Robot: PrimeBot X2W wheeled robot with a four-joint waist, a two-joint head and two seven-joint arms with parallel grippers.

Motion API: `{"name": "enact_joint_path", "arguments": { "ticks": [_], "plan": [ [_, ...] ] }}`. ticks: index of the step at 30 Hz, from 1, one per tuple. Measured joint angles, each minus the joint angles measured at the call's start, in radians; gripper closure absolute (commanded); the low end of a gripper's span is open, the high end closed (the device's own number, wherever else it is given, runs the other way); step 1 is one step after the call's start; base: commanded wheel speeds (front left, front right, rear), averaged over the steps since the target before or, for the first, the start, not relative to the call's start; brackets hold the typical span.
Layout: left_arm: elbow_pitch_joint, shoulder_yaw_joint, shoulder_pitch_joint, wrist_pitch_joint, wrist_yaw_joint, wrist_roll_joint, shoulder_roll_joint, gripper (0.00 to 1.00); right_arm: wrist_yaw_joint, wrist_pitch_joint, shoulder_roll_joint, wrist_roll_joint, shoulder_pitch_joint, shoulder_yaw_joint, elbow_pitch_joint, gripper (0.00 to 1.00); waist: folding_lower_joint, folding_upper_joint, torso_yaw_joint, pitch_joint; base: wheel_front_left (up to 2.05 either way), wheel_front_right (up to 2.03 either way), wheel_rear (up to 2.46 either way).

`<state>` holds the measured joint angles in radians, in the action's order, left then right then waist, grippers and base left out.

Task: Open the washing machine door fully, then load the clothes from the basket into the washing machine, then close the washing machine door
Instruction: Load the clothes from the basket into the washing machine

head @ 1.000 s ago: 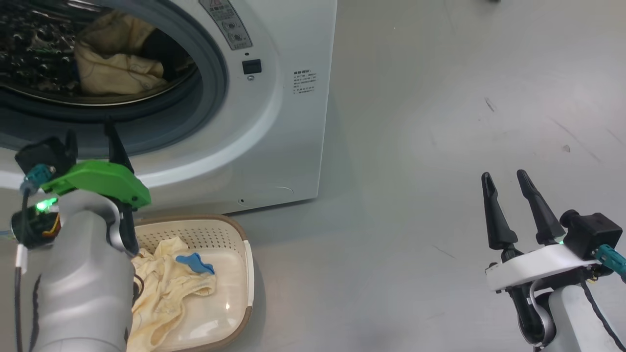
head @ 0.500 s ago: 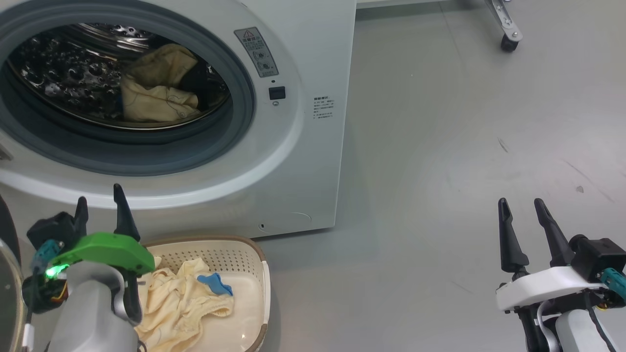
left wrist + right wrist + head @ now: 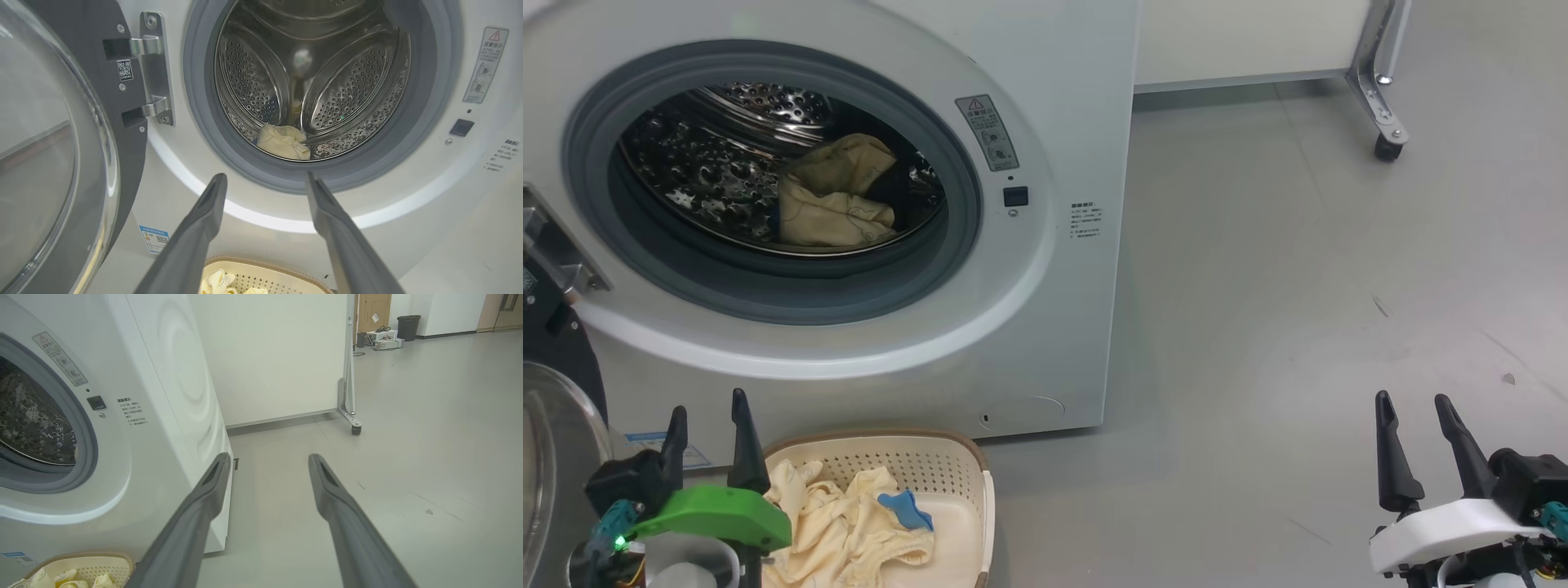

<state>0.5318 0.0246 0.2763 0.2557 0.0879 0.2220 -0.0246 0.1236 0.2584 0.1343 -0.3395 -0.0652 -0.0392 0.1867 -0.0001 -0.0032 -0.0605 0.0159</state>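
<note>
Door (image 3: 49, 171) hanging open. Some clothes (image 3: 833, 208) lying in drum (image 3: 694, 171), more sitting in basket (image 3: 907, 459). L jaws, R jaws gaping apart, empty.

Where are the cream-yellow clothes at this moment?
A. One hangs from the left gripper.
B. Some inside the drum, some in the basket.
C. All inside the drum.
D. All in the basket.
B: one cream garment lies inside the drum of the washing machine, other clothes lie in the basket, and the left gripper is open and empty.
</note>
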Motion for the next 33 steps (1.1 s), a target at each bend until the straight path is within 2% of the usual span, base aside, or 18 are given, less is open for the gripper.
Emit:
{"name": "enact_joint_path", "arguments": {
  "ticks": [19, 33],
  "plan": [
    [-0.168, -0.052, -0.190, 0.000, 0.004, 0.058, -0.005, 0.00, 0.000, 0.000, 0.000, 0.006, -0.015, -0.009, -0.015, 0.00, 0.0000, 0.0000, 0.053, -0.032, 0.00, 0.00, 0.00],
    [-0.267, -0.074, -0.251, 0.000, -0.030, 0.079, -0.006, 0.00, 0.000, 0.000, 0.007, 0.006, -0.018, -0.016, -0.017, 0.00, 0.0001, 0.0000, 0.049, -0.028, 0.00, 0.00, 0.00]
  ]
}}
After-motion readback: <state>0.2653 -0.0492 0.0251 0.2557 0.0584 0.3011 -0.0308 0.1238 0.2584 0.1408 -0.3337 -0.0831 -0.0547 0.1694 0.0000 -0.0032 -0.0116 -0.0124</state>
